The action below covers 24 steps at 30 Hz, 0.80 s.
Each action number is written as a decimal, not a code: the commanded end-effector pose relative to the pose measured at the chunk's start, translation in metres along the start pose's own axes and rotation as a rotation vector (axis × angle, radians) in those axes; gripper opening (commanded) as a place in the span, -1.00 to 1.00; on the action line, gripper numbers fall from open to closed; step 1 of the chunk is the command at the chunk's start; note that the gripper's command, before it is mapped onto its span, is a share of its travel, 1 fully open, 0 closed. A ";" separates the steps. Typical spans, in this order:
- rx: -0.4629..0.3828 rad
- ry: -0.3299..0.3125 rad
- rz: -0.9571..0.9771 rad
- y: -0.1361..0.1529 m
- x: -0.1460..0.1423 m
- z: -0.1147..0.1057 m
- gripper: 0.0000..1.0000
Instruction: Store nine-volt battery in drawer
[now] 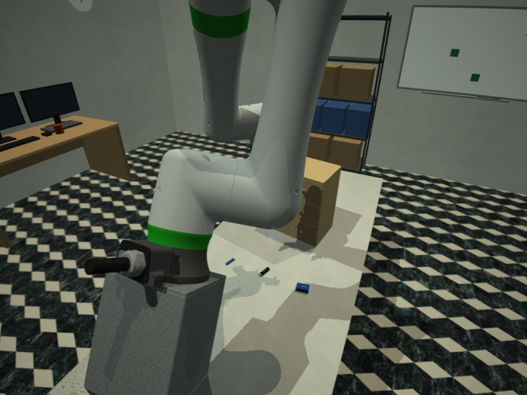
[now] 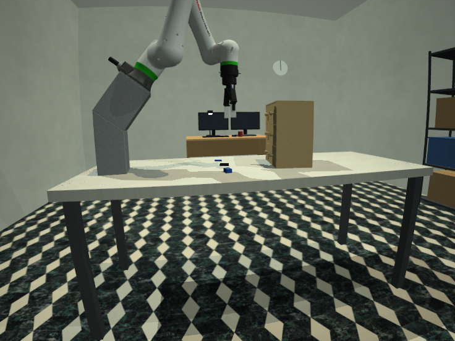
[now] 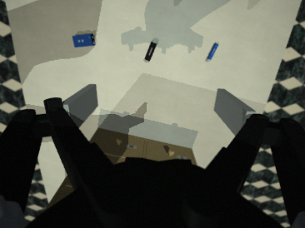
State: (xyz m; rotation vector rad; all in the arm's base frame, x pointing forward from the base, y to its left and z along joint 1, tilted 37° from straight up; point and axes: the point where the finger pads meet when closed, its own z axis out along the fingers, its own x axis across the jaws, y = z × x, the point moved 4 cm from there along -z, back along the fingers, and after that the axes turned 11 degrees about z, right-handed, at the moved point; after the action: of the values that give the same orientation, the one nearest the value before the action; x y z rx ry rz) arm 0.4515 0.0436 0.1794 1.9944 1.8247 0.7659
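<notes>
The nine-volt battery, a blue block (image 1: 302, 288) (image 2: 227, 170) (image 3: 83, 41), lies flat on the table (image 1: 323, 342) (image 2: 151, 189) (image 3: 121, 4), at the left in the wrist view. The small chest (image 1: 327, 205) (image 2: 294, 134) (image 3: 143, 147) stands upright, its knobbed drawer fronts facing the arm's base side; the drawers that show look pushed in. The drawer letters cannot be read, so drawer F cannot be told. My gripper (image 2: 230, 115) (image 3: 156, 97) is open and empty, pointing down high above the table, in front of the chest. The arm hides it in the top view.
A black cylindrical cell (image 1: 263, 271) (image 2: 224, 164) (image 3: 151, 51) and a thinner blue cell (image 1: 230, 261) (image 2: 217, 160) (image 3: 212, 52) lie on the table beside the battery. The arm's grey pedestal (image 1: 136, 333) (image 2: 112, 139) stands at the opposite end from the chest.
</notes>
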 end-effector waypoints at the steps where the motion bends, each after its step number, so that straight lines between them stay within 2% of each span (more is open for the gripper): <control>1: 0.001 0.002 -0.060 0.001 0.003 0.000 1.00; 14: 0.001 0.002 -0.270 0.003 0.012 0.000 1.00; 24: 0.001 0.002 -0.509 0.006 0.022 0.000 1.00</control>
State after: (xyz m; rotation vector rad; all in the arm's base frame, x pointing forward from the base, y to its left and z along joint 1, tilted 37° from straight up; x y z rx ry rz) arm 0.4556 0.0608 0.1850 1.5406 2.1245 0.6347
